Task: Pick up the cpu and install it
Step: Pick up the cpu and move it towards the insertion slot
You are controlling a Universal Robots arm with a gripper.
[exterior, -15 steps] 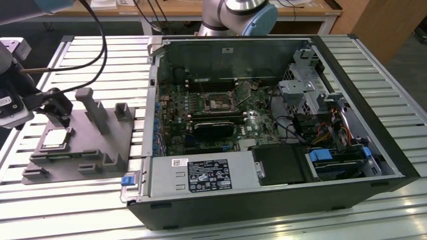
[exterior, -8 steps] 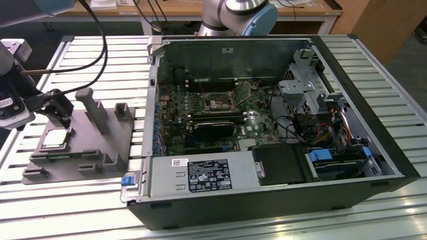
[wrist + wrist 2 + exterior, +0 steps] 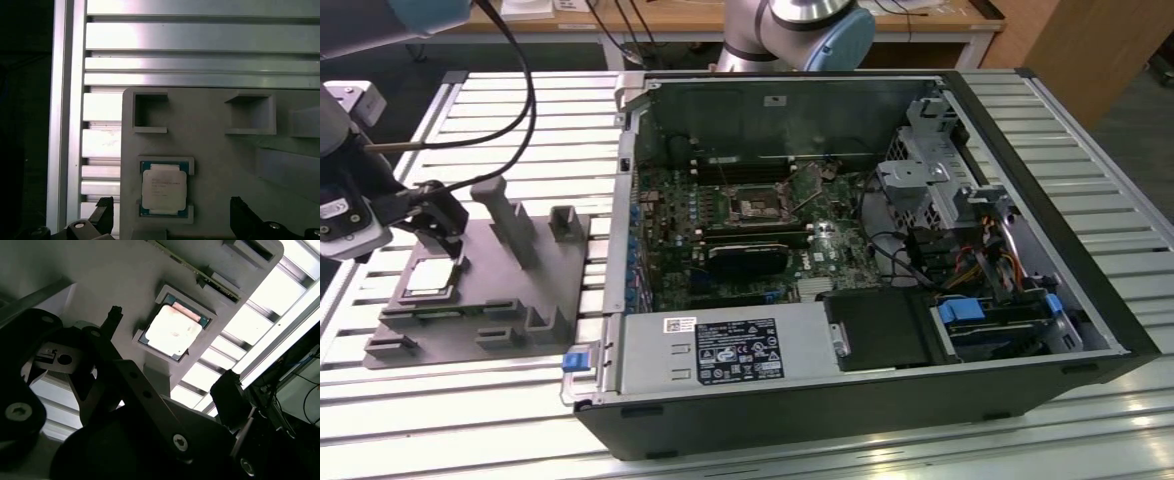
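On the grey block (image 3: pixel 480 290), on its side away from the open computer case (image 3: pixel 854 260), the chip (image 3: pixel 432 281) lies flat in a shallow square pocket with its silver top up, as the exterior view shows. The block rests on the slatted metal tabletop (image 3: pixel 520 110) just beside the case. The dark hand (image 3: pixel 447 245) hangs directly over the chip, and it is hard to tell from here whether it touches the chip.

In the second wrist view the chip (image 3: pixel 172 331) shows bright in its pocket, with a thin green rim around the metal. The hand (image 3: pixel 170 349) is spread, one of its fingers (image 3: pixel 114 315) on either side of the pocket. Neither finger touches the chip, and nothing is held.

In the first wrist view the chip (image 3: pixel 164 189) sits square in the pocket, near the block's (image 3: pixel 225 165) edge, with raised lips at the pocket's corners. The hand (image 3: pixel 172 209) straddles it, a black fingertip off each flank.

The chip is probably light, thin and stiff, and its polished top looks slippery. Its underside and corners are likely delicate, so it should not be squeezed hard. The two opposite green edges, where the pocket's lips leave gaps, look like the place to grip it, kept level.
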